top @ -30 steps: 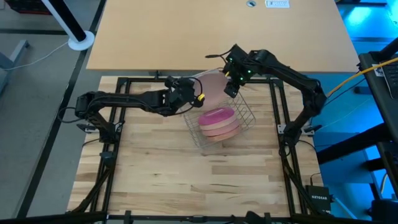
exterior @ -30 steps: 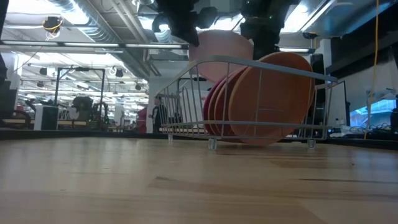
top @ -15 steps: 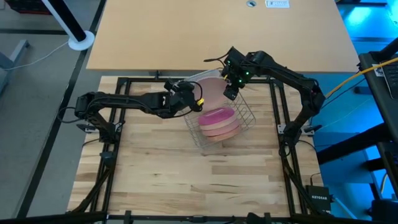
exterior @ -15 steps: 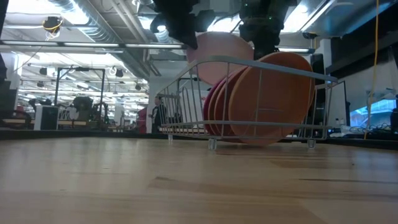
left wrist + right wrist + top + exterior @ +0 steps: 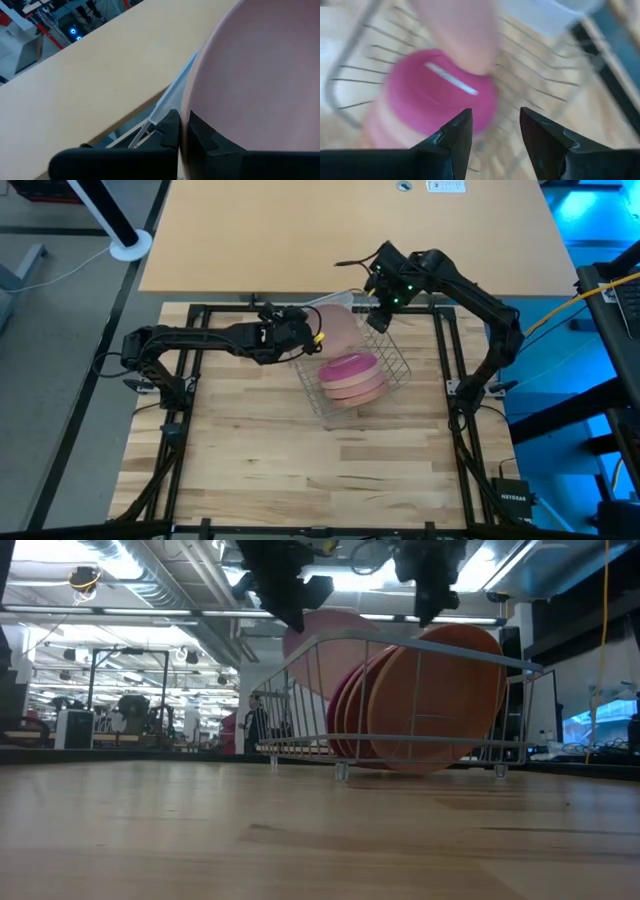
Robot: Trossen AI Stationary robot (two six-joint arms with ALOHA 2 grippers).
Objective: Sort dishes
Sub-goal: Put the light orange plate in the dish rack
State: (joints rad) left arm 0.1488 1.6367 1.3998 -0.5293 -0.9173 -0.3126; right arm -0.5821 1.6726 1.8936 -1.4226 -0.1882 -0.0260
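My left gripper [image 5: 305, 337] is shut on a pale peach-pink plate [image 5: 338, 328], held above the far left part of the silver wire rack [image 5: 392, 370]. The low view shows that plate [image 5: 322, 637] over the rack's rim. Magenta, peach and terracotta plates [image 5: 351, 376] stand on edge inside the rack, leaning on one another. My right gripper [image 5: 495, 112] is open and hovers above the rack's far right side [image 5: 380, 315], clear of the held plate [image 5: 462, 30]. My left gripper pinches the pale plate's rim [image 5: 192, 107] between its two fingers [image 5: 170, 127], on the plate's left side. The fingers come nearly level from the table's left. The plate is lifted clear and tilted, with its face partly toward the near edge.
A clear plastic tub [image 5: 336, 300] stands just beyond the rack, behind the held plate. A light tabletop [image 5: 350, 230] adjoins the far edge. The wooden table [image 5: 260, 440] lies bare on the near side of the rack.
My right gripper has drawn back from the pale plate, rising and moving toward the far right. My left gripper has carried the plate a little toward the table's left and slightly lower over the rack.
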